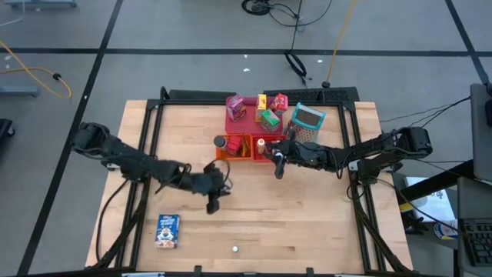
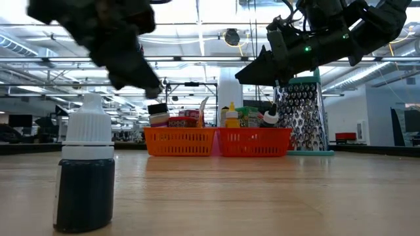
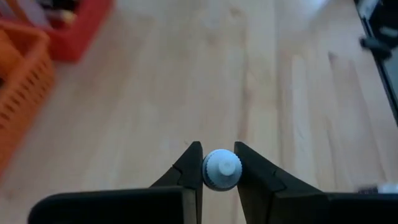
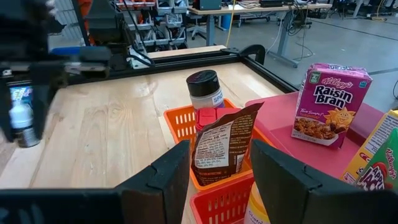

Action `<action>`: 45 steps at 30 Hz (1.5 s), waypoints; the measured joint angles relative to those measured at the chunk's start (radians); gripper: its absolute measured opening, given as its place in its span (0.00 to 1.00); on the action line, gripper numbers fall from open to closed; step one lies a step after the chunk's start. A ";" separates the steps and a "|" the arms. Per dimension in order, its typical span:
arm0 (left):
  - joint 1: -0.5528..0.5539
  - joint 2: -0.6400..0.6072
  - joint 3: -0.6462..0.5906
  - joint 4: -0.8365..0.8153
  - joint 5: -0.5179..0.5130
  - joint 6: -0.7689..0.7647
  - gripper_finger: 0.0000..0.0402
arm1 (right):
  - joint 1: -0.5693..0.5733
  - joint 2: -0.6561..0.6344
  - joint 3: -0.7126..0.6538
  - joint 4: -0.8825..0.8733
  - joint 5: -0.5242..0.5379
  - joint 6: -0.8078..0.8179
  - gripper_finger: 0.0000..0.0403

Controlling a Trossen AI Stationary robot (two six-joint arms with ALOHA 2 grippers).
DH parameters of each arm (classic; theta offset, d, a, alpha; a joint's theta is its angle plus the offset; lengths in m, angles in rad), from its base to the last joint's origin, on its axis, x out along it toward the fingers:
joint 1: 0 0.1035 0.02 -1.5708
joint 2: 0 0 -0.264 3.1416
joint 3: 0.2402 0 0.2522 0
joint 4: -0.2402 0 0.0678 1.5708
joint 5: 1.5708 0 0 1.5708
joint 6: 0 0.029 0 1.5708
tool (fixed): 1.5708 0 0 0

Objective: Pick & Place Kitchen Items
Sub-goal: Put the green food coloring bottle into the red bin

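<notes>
My left gripper [image 1: 214,201] hovers over the middle of the table, shut on a tiny dark bottle with a white cap [image 3: 221,169]; the right wrist view shows it from the side [image 4: 22,124]. A second such bottle [image 2: 85,174] stands upright on its base near the table's near edge [image 1: 235,248]. A blue box [image 1: 167,230] lies flat at the near left. My right gripper [image 1: 278,166] is open above the red bin [image 1: 265,148], touching nothing. More boxes sit on the pink-red tray [image 1: 247,117]. My left gripper pinches the bottle by its white cap [image 3: 222,163] between the two fingers [image 3: 190,169], which come from above and point down. The bottle stays upright and hangs below the fingers [image 4: 25,134]. Its base is clear of the table.
The orange bin [image 1: 233,146] holds a black can [image 4: 204,87] and a brown packet [image 4: 221,146]; the red bin beside it holds a yellow-capped bottle [image 2: 231,115]. A metal grater [image 1: 307,123] stands to the tray's right. Bare wood lies between the bins and the near edge.
</notes>
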 joint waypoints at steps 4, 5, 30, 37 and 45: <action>0.087 0.000 0.049 -0.005 0.013 0.053 0.15 | 0.000 0.000 0.000 0.000 0.000 0.000 0.40; 0.105 0.000 0.065 -0.009 0.014 0.066 0.15 | 0.000 0.000 0.000 0.000 0.000 0.000 0.40; 0.383 0.189 0.373 -0.057 0.170 0.280 0.16 | 0.026 0.000 0.000 0.021 0.001 -0.023 0.40; 0.437 0.290 0.456 -0.079 0.171 0.335 0.16 | 0.026 0.000 0.000 0.014 0.000 -0.023 0.40; 0.507 0.353 0.468 -0.036 0.232 0.328 0.16 | 0.028 0.000 0.000 0.019 0.001 -0.030 0.40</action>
